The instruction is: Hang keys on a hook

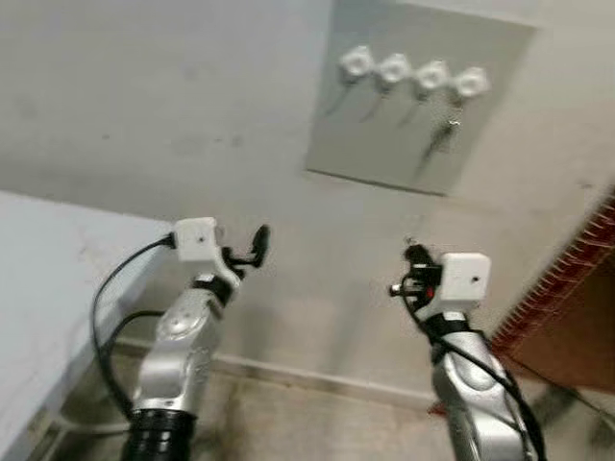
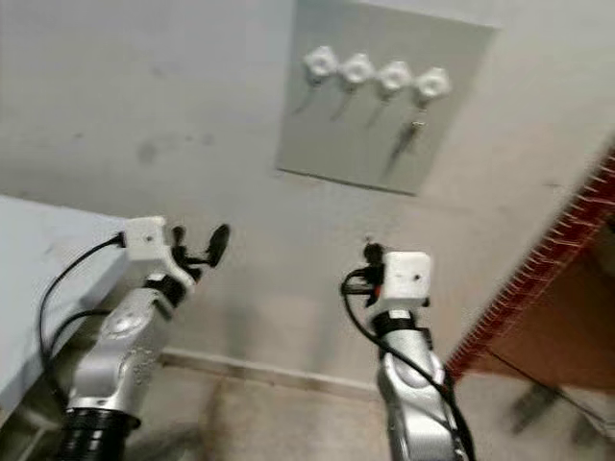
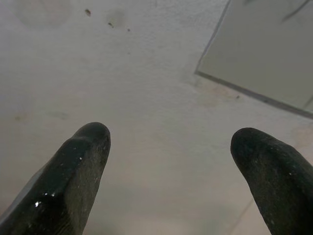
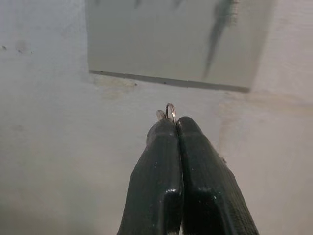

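My right gripper (image 4: 173, 120) pinches what looks like the key ring (image 4: 170, 110), left gripper (image 3: 168, 142) spread idle; next I lift toward a free hook (image 1: 356, 62) on the board (image 1: 384, 144).

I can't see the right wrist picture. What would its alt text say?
Two black fingers of the right gripper are pressed shut on a small metal key ring that pokes out at their tips. Beyond them is a pale wall with a grey board mounted on it, where a dark key hangs, blurred.
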{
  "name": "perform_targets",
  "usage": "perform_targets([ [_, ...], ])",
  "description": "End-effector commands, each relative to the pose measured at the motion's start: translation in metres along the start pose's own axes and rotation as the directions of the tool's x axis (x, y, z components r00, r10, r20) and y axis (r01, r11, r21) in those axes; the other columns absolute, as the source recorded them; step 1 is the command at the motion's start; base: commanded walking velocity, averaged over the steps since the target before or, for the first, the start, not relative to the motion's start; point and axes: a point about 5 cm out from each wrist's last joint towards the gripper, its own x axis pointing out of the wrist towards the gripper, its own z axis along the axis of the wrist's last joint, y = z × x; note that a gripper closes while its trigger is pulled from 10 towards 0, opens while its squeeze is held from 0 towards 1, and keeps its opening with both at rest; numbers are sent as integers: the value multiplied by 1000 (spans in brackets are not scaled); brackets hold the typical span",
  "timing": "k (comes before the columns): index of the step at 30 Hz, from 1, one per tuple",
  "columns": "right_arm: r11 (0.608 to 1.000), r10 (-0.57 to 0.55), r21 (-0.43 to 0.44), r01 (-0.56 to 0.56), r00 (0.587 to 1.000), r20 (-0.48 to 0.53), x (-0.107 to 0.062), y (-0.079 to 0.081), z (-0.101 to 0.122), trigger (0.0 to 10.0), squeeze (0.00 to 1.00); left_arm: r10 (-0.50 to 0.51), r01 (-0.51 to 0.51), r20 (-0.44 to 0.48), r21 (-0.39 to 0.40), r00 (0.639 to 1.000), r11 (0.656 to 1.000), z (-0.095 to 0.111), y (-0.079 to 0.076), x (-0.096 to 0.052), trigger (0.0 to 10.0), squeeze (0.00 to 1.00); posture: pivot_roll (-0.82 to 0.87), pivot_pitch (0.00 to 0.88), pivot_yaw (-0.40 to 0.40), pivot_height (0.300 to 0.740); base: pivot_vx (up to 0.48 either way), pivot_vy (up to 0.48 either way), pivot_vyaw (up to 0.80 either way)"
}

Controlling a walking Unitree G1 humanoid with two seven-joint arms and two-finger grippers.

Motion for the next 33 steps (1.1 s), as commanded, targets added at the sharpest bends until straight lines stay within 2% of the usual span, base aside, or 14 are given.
perform_targets([
  [1,1000,-29,-12,29,999,15,1,-7,5,10000,0,-26,26,-8,1,1000,1000,0,-10,2,10000,0,-28,18,-52,740,0,0,-744],
  [4,999,-53,0,53,998,34,0,-9,6,10000,0,-24,24,-17,8,1000,1000,-1,-10,1,10000,0,-27,17,-52,740,0,0,-246],
  [8,996,-80,-29,81,997,7,-1,-12,3,10000,0,-28,29,-40,39,999,999,-6,-11,-1,10000,0,-29,18,-50,740,0,0,0],
  [10,983,-173,-79,166,981,-90,-3,-25,-10,10000,0,-49,55,-74,78,996,995,-15,-15,-7,10000,0,-30,19,-51,740,0,0,0],
  [11,981,-184,-83,176,977,-105,-3,-26,-12,10000,0,-52,58,-78,81,996,995,-16,-15,-7,10000,0,-30,19,-51,740,0,0,0],
  [13,970,-228,-134,204,954,-195,-6,-35,-25,10000,0,-77,88,-98,105,992,991,-21,-18,-12,10000,0,-31,19,-50,740,0,0,0],
  [17,971,-227,-126,202,945,-236,-10,-41,-30,10000,0,-84,98,-118,115,989,989,-25,-16,-16,10000,0,-39,22,-45,740,0,0,0],
  [20,979,-196,-89,182,962,-189,-14,-44,-22,10000,0,-105,117,-130,90,986,989,-25,-14,-19,10000,0,-44,22,-41,740,0,0,0],
  [21,983,-171,-96,159,977,-129,-15,-43,-14,10000,0,-113,125,-127,87,985,988,-23,-12,-20,10000,0,-45,21,-39,740,0,0,0],
  [22,983,-126,-135,123,992,-19,-17,-40,-1,10000,0,-127,137,-116,78,985,988,-20,-12,-20,10000,0,-45,21,-39,740,0,0,0],
  [23,983,-115,-146,115,993,6,-18,-38,2,10000,0,-131,140,-113,76,985,987,-19,-12,-20,10000,0,-45,21,-39,740,0,0,0],
  [25,991,-97,-93,98,995,20,-18,-35,7,10000,0,-123,131,-105,79,987,988,-16,-11,-20,10000,0,-45,19,-36,740,0,0,0],
  [28,995,-76,-56,82,993,94,-19,-29,19,10000,0,-147,153,-77,68,986,986,-10,-13,-20,10000,0,-42,16,-35,740,0,0,0],
  [33,998,-57,-29,61,991,124,-19,-24,23,10000,0,-191,197,-78,72,978,978,-7,-17,-22,10000,0,-36,12,-31,740,169,0,0],
])
